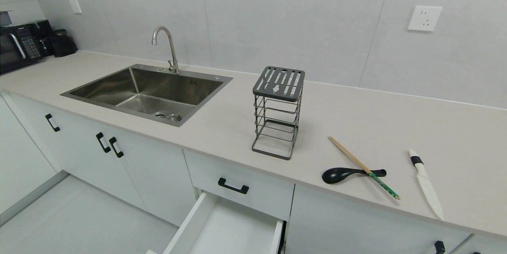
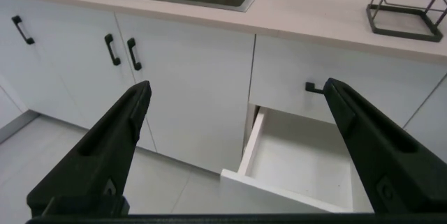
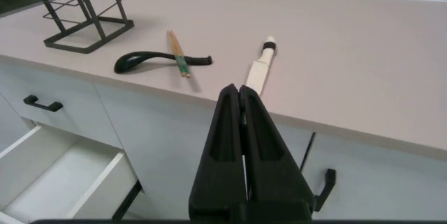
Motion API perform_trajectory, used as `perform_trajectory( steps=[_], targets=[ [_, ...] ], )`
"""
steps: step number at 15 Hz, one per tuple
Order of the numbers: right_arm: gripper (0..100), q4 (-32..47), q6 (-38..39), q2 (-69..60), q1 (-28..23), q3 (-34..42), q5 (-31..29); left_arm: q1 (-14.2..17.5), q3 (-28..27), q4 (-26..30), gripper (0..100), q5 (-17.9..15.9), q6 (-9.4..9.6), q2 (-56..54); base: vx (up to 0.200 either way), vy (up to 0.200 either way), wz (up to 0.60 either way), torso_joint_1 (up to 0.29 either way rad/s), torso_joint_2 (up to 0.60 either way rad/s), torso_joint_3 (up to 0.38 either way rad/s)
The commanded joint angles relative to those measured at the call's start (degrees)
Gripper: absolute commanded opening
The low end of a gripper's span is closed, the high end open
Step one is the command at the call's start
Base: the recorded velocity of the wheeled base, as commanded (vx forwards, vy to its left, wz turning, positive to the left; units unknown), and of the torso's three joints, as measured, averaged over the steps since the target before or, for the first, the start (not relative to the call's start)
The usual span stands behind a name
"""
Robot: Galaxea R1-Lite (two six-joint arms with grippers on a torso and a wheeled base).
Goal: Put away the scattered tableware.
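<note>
Low before the white cabinets: left gripper released wide, facing the open drawer; right gripper clenched, grasping nothing. Probably best to open the right one first, then lift the chopsticks lying across the black spoon near the counter's front edge, white knife near. Further back on the pale countertop: wire rack, steel sink, tiled wall with socket.
</note>
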Motion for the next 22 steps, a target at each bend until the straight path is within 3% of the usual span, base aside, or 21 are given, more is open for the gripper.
perform_trajectory(
  steps=[1,6,7,22],
  targets=[
    [0,0.00,0.04,0.04,0.00,-0.02,0.05,0.00,0.00,-0.04,100,-0.04,0.09,0.07,0.000,0.000,0.00,0.000,0.00,0.000],
    [0,0.09,-0.05,0.04,-0.09,-0.02,0.05,0.00,0.00,-0.04,100,-0.21,0.35,0.07,0.000,0.000,0.00,0.000,0.00,0.000],
    [100,0.09,-0.05,0.04,-0.09,-0.02,0.05,0.00,0.00,-0.04,100,-0.21,0.35,0.07,0.000,0.000,0.00,0.000,0.00,0.000],
    [100,0.09,1.09,0.04,-0.09,-0.02,0.14,0.00,0.00,-0.04,100,-0.21,0.35,0.07,0.000,0.000,0.00,0.000,0.00,0.000]
  ],
)
